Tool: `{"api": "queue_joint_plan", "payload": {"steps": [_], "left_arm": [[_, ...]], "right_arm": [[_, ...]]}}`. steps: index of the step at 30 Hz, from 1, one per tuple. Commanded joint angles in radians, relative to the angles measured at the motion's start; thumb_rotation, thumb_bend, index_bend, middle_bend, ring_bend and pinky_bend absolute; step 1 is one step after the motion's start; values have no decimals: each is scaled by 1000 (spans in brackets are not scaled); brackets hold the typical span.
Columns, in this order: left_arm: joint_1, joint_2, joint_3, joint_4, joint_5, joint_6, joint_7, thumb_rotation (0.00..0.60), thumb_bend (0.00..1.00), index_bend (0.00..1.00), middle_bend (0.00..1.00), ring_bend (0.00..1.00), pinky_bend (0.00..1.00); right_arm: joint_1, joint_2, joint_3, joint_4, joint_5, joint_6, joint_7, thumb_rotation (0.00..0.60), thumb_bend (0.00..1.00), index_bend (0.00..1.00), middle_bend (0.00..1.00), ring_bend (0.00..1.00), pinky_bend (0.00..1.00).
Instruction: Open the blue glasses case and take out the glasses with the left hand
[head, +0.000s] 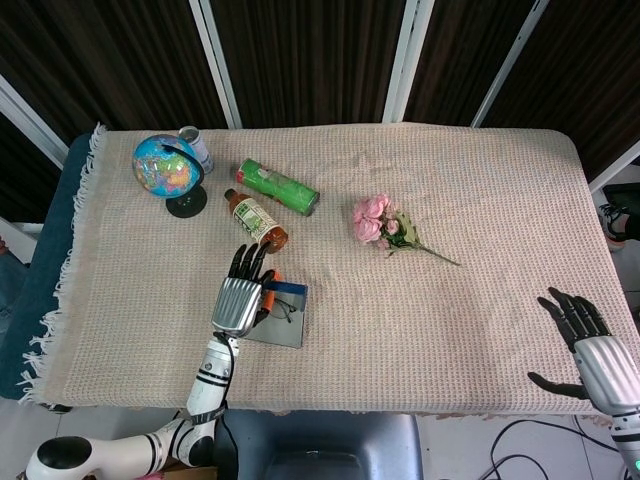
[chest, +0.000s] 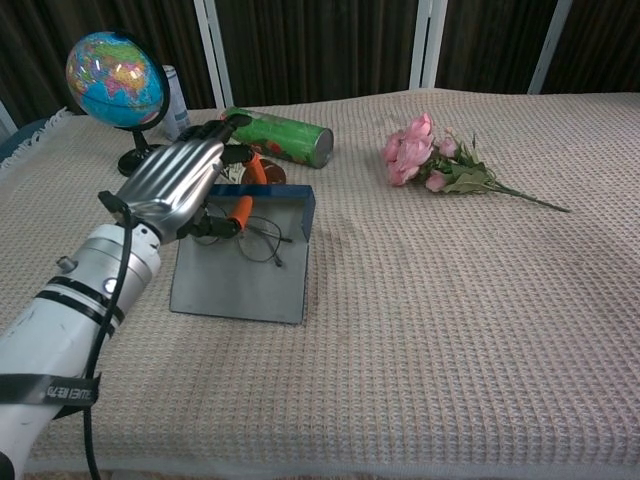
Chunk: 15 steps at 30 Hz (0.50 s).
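— So, where are we seeing the left hand (chest: 178, 183) right now?

— We are finding it over the open blue glasses case (chest: 243, 272), which is held up off the desk (chest: 450, 300). The fingers (chest: 222, 128) are stretching forward toward the brown bottle (head: 256, 220), and below them the orange-tipped thumb and a finger are pinching the case at its blue edge.

— And the glasses themselves?

— They are showing just below the fingers, with the case's inner face as their background; the thin wire frame is trailing toward the case's raised blue edge. Whether the frame is touching the case we cannot tell.

— What is lying beyond the fingers?

— Just past the fingertips we are seeing the bottle and, behind it, the green can (chest: 278, 136) on its side. The globe (chest: 113, 82) is standing off to the fingers' left, and the pink flowers (chest: 425, 153) are lying well apart to their right.

— The right hand (head: 592, 345)?

— It is hanging off the desk's near right corner, fingers spread, holding nothing.
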<state>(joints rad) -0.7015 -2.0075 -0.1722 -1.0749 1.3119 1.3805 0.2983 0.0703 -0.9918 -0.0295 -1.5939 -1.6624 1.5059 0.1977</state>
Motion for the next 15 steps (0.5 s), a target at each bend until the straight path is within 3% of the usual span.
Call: {"api": "queue_joint_plan", "payload": {"steps": [1, 15], "left_arm": [[9, -40, 5, 79, 35, 13, -34, 600, 544, 621, 31, 0, 0], [19, -62, -6, 134, 57, -36, -42, 600, 532, 624, 36, 0, 0]], "right_arm": [[-1, 0, -1, 2, -1, 2, 3, 600, 20, 0, 0, 0, 0], [-3, 4, 1, 6, -2, 11, 20, 600, 20, 0, 0, 0, 0]]}}
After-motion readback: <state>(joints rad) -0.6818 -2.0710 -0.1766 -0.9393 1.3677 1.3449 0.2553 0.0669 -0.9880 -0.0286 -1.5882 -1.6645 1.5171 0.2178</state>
